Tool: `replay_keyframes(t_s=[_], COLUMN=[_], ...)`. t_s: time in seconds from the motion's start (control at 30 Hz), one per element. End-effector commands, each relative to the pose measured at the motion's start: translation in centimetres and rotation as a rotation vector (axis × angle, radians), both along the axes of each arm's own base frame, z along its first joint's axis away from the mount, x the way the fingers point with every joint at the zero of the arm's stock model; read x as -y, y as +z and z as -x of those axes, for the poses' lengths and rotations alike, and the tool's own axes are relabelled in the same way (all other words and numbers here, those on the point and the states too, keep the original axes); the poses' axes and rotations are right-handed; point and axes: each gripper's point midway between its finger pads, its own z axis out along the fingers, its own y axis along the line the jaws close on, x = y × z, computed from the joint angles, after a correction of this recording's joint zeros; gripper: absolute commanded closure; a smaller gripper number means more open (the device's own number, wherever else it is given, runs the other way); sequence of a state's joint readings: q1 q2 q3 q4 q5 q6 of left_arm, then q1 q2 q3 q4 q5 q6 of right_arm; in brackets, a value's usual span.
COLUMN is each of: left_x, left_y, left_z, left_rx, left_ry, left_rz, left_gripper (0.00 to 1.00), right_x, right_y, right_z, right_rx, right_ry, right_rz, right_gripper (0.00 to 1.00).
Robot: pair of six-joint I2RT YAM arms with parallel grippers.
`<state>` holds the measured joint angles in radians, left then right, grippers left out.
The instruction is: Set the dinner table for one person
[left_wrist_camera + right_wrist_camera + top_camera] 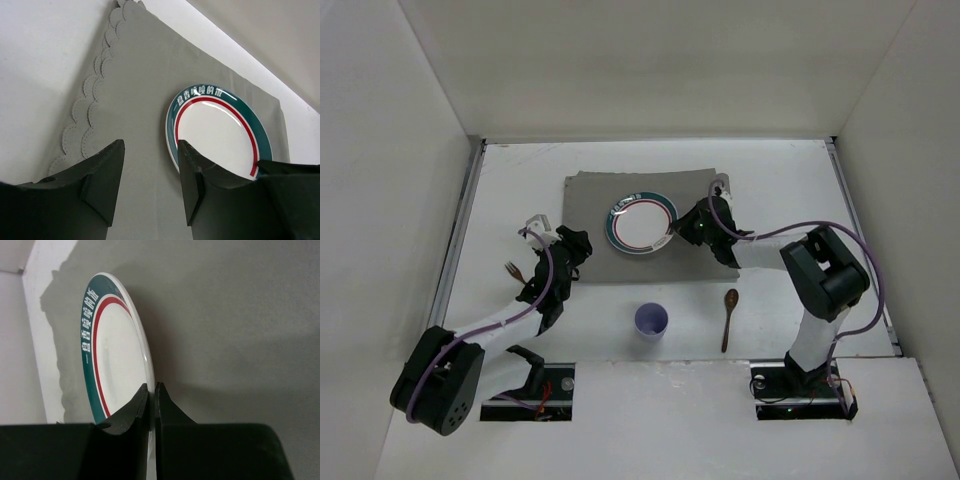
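Grey cloth of the placemat (590, 200) covers the middle of the far half of the dinner table (770, 180), its long edges running across the view from above. The left wrist view shows a scalloped border on one side of it. The plate (642, 222), white with a green band and a red ring, lies on the mat close to its centre. Bare cloth shows on all sides of it, more of it to the right than to the left.

The right gripper (151, 390) is clenched on the plate's right rim, the two black fingers pinching the thin edge between them. I cannot tell whether that rim is raised off the cloth. The left gripper (150, 150) is released, its fingers standing apart with nothing between them. It hovers at the mat's left edge, facing the plate across open cloth.

The fork (513, 270) lies on the white tabletop left of the mat, just beside the left arm. The purple cup (652, 320) stands upright in front of the mat's near edge, roughly between the two arms. The wooden spoon (729, 315) lies to the cup's right, well apart from it, with its bowl toward the mat.

Thin metal rails (460, 240) run along the left and right sides of the table. Bare white surface lies behind the mat, to the right of it, and between its left edge and the left rail.
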<state>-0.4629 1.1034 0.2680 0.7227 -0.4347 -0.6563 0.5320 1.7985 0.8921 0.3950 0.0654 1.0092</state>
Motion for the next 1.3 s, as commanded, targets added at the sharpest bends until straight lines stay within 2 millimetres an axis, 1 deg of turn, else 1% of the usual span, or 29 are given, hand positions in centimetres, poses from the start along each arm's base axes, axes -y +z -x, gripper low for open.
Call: replay_keyframes(t_s=[0.0,0.13,0.2,0.37,0.43,0.5,0.6,0.7,0.77,0.87,0.93,1.0,1.07,1.1,1.13,1.17,1.2,1.27], left_x=[-0.2,0.0,-0.1,0.2,0.2,0.2,0.3,0.2,0.3,0.4,0.3,0.5,0.6,0.7,0.7,0.5,0.5,0.6], left_y=[1.1,1.4,1.0,1.3,1.1,1.1,1.3,1.0,1.1,1.2,1.0,1.0,1.2,1.2,1.1,0.9,0.8,0.8], left_z=[-0.5,-0.5,-0.6,-0.5,-0.5,-0.6,-0.4,-0.6,-0.5,-0.5,-0.6,-0.5,-0.5,-0.5,-0.5,-0.6,-0.7,-0.6], left_rx=[0.044,0.051,0.039,0.05,0.043,0.04,0.049,0.039,0.04,0.046,0.038,0.039,0.044,0.044,0.04,0.033,0.031,0.031], left_ry=[0.019,0.015,0.016,0.009,0.011,0.009,0.006,0.009,0.006,0.004,0.005,0.001,-0.004,-0.005,-0.004,-0.001,0.003,-0.004], left_rz=[0.026,0.021,0.021,0.021,0.021,0.024,0.021,0.02,0.024,0.019,0.021,0.023,0.026,0.026,0.024,0.021,0.021,0.026], left_gripper=[0.56,0.56,0.56,0.56,0.56,0.56,0.56,0.56,0.56,0.56,0.56,0.56,0.56,0.56,0.56,0.56,0.56,0.56], right_x=[-2.1,-2.0,-1.8,-1.1,-0.7,-0.4,-0.3,0.0,0.2,1.4,2.5,3.7,4.9,5.1,4.8,4.1,3.6,2.1], right_y=[4.0,3.4,3.3,3.4,3.6,3.3,2.4,2.6,3.0,4.0,4.3,4.5,5.6,6.5,7.2,8.5,9.2,10.5], right_z=[-1.6,-1.3,-1.2,-0.6,-0.5,-0.5,-0.3,-0.2,-0.2,0.2,1.1,2.6,4.2,5.2,6.4,8.3,9.5,13.0], right_rx=[0.098,0.079,0.077,0.077,0.079,0.072,0.053,0.06,0.074,0.097,0.1,0.092,0.118,0.142,0.159,0.19,0.206,0.239], right_ry=[0.018,0.012,0.004,-0.006,-0.013,-0.018,-0.021,-0.027,-0.034,-0.05,-0.052,-0.034,-0.003,0.034,0.075,0.151,0.203,0.367], right_rz=[-0.117,-0.116,-0.117,-0.122,-0.121,-0.113,-0.106,-0.101,-0.094,-0.063,-0.008,0.065,0.142,0.178,0.205,0.246,0.276,0.375], right_gripper=[0.93,0.93,0.93,0.92,0.91,0.88,0.77,0.64,0.54,0.44,0.39,0.35,0.33,0.33,0.34,0.43,0.49,0.77])
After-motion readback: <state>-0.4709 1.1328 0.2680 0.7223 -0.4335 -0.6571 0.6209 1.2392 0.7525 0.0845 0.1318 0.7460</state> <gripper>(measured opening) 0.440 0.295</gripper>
